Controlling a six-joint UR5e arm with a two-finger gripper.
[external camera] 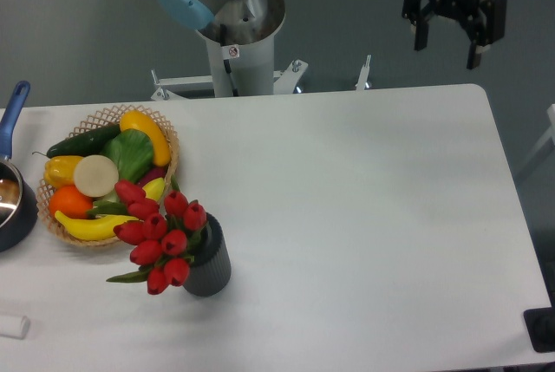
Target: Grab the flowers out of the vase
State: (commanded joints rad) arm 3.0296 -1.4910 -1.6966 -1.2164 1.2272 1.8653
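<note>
Tulips, the flowers [161,238], red-budded with green leaves, lean from the ribbed grey vase [211,262]; the hand [448,47] hangs spread, empty.

A white table [364,216] with rounded corners fills most of the view, its surface matte and evenly lit, with only soft shadows. Behind its far edge lies a plain grey-blue floor [78,25]. A metal frame [260,83] with bolts and brackets shows just past the far edge. At the right border a pale slanted bar [539,151] stands beside the table, and a dark object [541,330] sits at the near right corner.
</note>
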